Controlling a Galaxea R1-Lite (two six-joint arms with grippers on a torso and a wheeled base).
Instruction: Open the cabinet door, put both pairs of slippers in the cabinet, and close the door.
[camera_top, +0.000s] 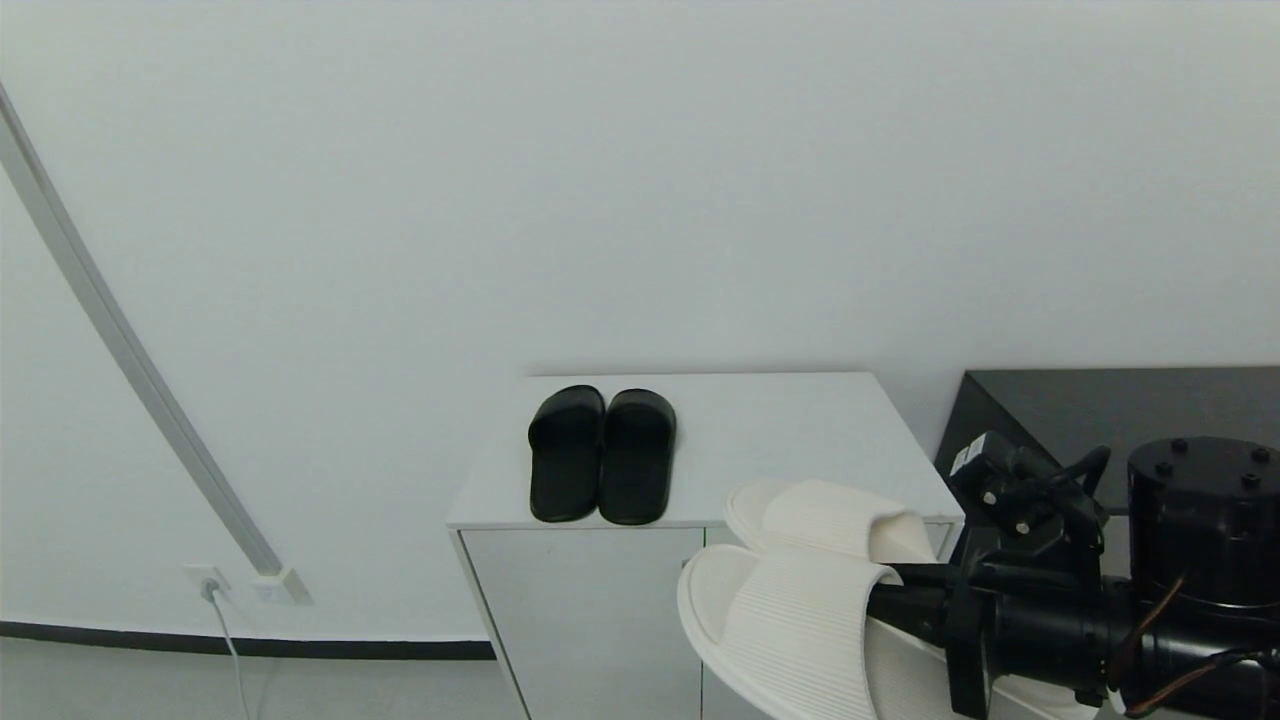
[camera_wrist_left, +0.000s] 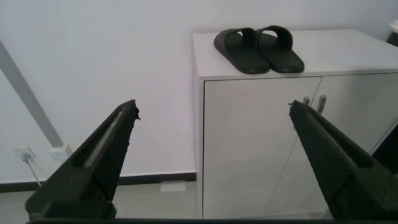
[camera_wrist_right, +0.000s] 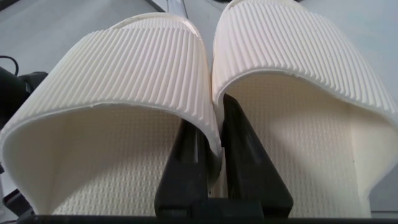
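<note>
While the right gripper (camera_wrist_right: 214, 149) is pinching the white slippers (camera_top: 800, 590) off the front right corner of the cabinet (camera_top: 800, 430), whose top's front edge is carrying the black slippers (camera_top: 602, 455), the nearer, spread left gripper (camera_wrist_left: 212, 106) is facing the shut cabinet door (camera_wrist_left: 249, 143), its upright handles (camera_wrist_left: 322, 104) lying ahead.

Black right claw (camera_wrist_right: 215, 132), screw-studded round joint (camera_top: 1205, 500), brown cables (camera_top: 1150, 620), perhaps white label (camera_top: 968, 456).

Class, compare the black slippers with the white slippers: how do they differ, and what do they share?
The black slippers look smooth; the white slippers have ribbed straps. The black slippers lie flat on the cabinet top; the white slippers are held up in the right gripper, off the cabinet. Both are slide pairs, side by side.
</note>
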